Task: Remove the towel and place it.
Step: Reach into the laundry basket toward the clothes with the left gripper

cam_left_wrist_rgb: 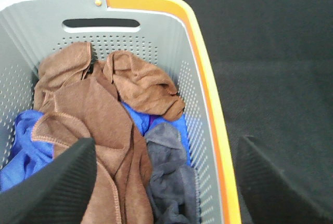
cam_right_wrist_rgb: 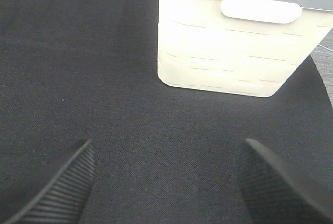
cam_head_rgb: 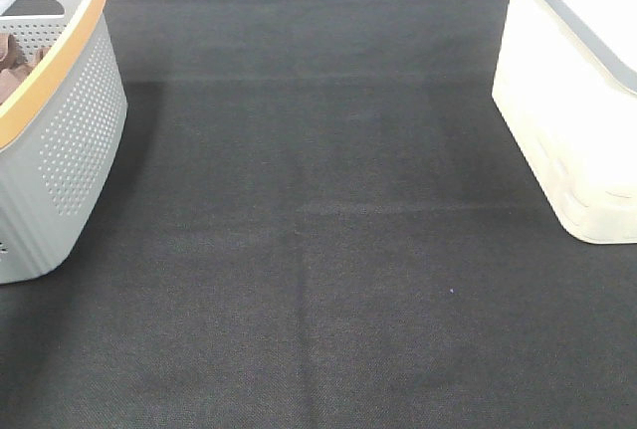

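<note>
A grey plastic basket with little holes and an orange rim [cam_head_rgb: 80,130] stands at the left edge of the black cloth surface [cam_head_rgb: 318,250]. Over on the right stands a cream plastic box with a grey lid [cam_head_rgb: 567,130]. The two are well apart.

The rust-brown towel with stitched edges [cam_left_wrist_rgb: 93,120] is inside the basket. It lies crumpled on top of the pile, running from the wall with the handle slot down the middle. Just beside it, and touching it, is a bunched brown cloth [cam_left_wrist_rgb: 148,86]. A bright blue cloth [cam_left_wrist_rgb: 21,151] peeks out from under the towel. A dark grey cloth [cam_left_wrist_rgb: 166,172] lies next to the towel by the side wall. From the high camera only a small bit of brown shows over the rim, and I cannot tell which cloth it is.

The left gripper [cam_left_wrist_rgb: 165,143] hangs above the basket with its jaws wide apart and nothing in them. One finger [cam_left_wrist_rgb: 52,187] is over the cloths. The other finger is outside the orange rim, over the surface.

The right gripper [cam_right_wrist_rgb: 166,143] is wide apart too, with nothing held. It hangs over the black surface near the cream box, which has a handle dent just under its lid.
</note>
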`<action>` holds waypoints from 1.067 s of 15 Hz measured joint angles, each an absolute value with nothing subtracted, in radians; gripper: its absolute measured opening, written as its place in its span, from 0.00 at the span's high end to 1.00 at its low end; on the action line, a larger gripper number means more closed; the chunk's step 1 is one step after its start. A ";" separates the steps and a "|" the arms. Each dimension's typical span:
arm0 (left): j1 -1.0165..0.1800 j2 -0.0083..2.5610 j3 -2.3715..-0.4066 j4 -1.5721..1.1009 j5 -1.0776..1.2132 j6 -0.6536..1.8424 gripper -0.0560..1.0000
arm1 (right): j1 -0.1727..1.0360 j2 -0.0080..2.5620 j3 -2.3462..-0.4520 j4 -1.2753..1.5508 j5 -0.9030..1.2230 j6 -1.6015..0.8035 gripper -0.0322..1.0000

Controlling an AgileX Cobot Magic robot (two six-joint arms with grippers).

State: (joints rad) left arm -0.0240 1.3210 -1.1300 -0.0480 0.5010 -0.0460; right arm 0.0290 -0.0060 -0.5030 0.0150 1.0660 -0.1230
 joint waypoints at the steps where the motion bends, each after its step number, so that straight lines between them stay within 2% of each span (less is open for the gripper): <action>1: -0.024 1.356 -1.178 -0.025 0.543 -0.071 0.27 | 0.029 -0.006 -0.503 0.015 1.066 -0.123 0.27; 4: -0.005 1.445 -1.284 0.048 0.642 -0.142 0.27 | 0.029 -0.006 -0.503 0.015 1.066 -0.123 0.27; 9: 0.157 1.578 -1.340 0.052 0.804 -0.187 0.27 | 0.029 -0.006 -0.503 0.015 1.066 -0.124 0.27; 13: 0.338 1.673 -1.340 -0.092 0.832 -0.189 0.27 | 0.029 -0.006 -0.503 0.015 1.066 -0.124 0.27; 16: 0.394 1.740 -1.351 -0.244 0.832 -0.163 0.27 | 0.029 -0.006 -0.503 0.015 1.066 -0.124 0.27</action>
